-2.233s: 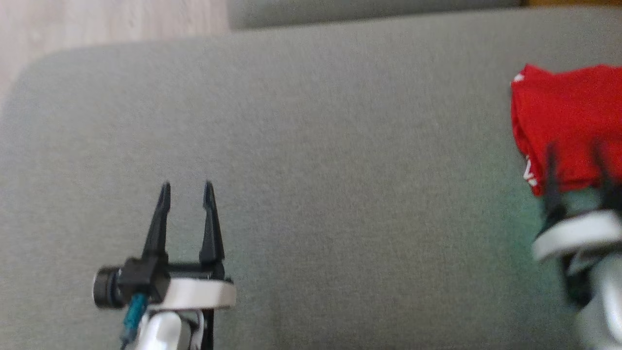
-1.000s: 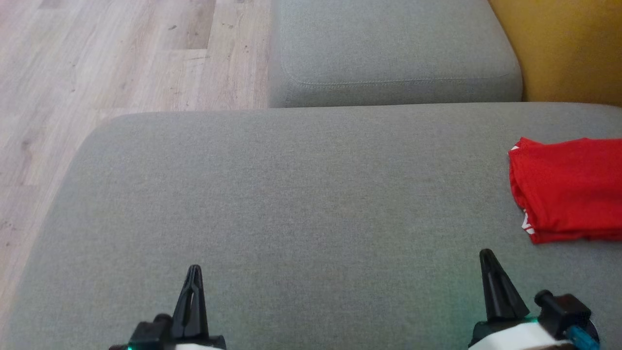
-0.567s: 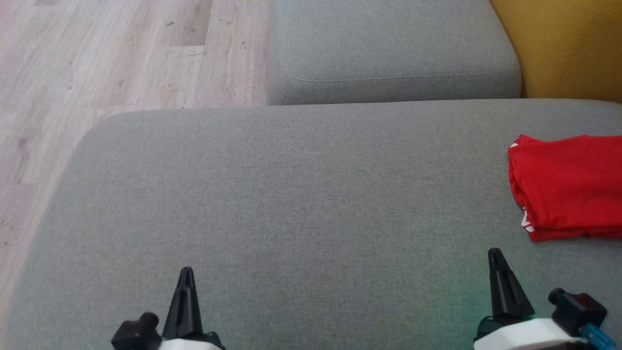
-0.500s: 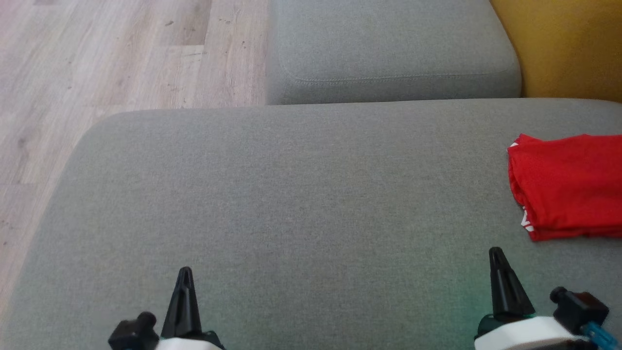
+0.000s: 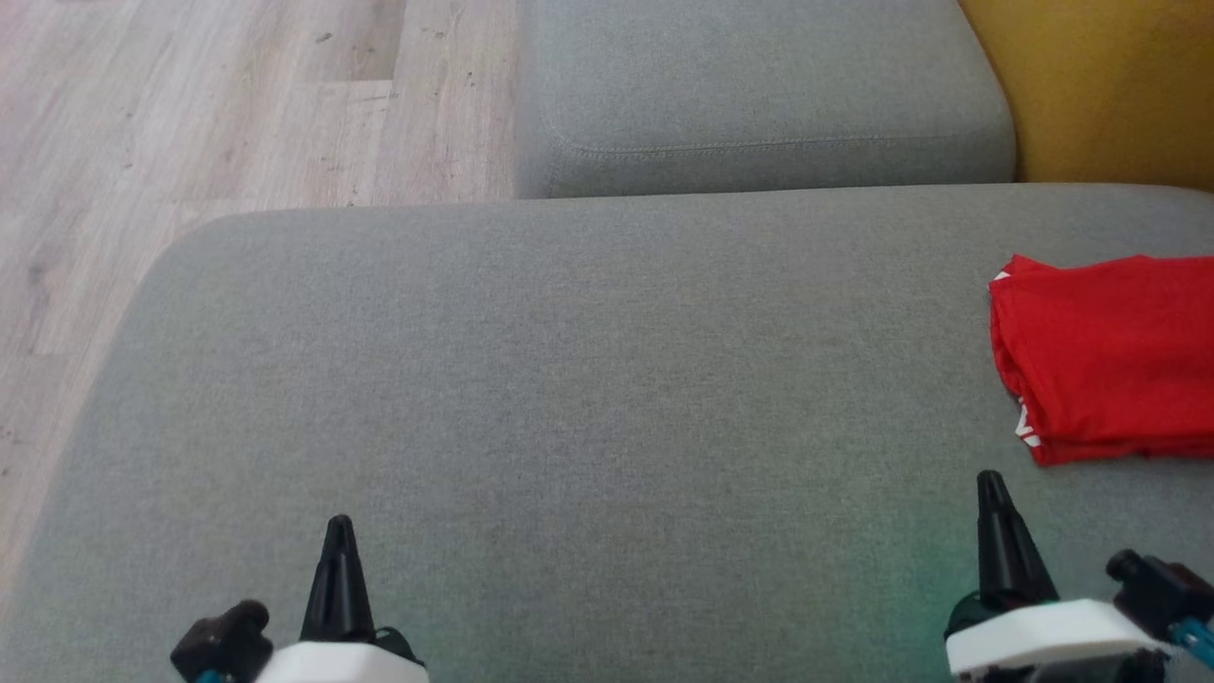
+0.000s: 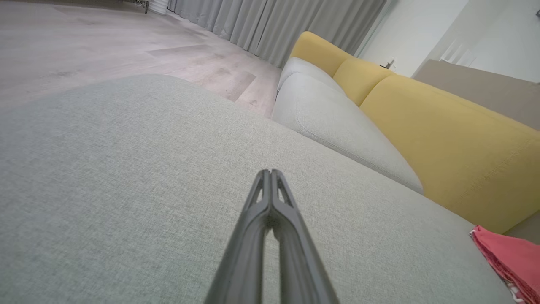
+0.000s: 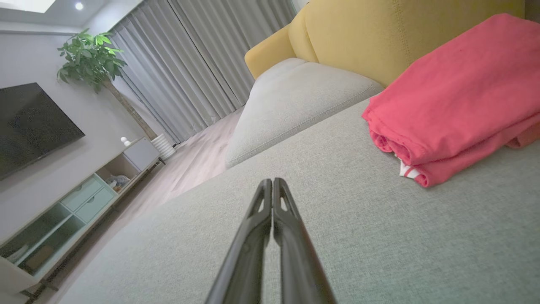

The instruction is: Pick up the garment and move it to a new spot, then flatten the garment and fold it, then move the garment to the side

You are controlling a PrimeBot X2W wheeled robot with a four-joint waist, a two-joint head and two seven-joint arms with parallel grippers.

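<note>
The red garment (image 5: 1110, 356) lies folded in a neat stack at the far right of the grey cushion (image 5: 588, 379), with a bit of white trim at its near corner. It also shows in the right wrist view (image 7: 455, 93) and at the edge of the left wrist view (image 6: 510, 261). My right gripper (image 5: 991, 484) is shut and empty, a short way in front of the garment and apart from it. My left gripper (image 5: 339, 526) is shut and empty over the near left of the cushion.
A second grey cushion (image 5: 759, 95) lies behind, with a yellow backrest (image 5: 1100, 85) at the back right. Wooden floor (image 5: 190, 123) runs beyond the cushion's left edge. The right wrist view shows a TV (image 7: 29, 122), a plant (image 7: 95, 55) and a low cabinet (image 7: 76, 198).
Both grippers, open 2.2 s ago, have shut and drawn back to the bottom of the view. The right one left the garment's edge. The camera has tilted up; the garment rests still.
</note>
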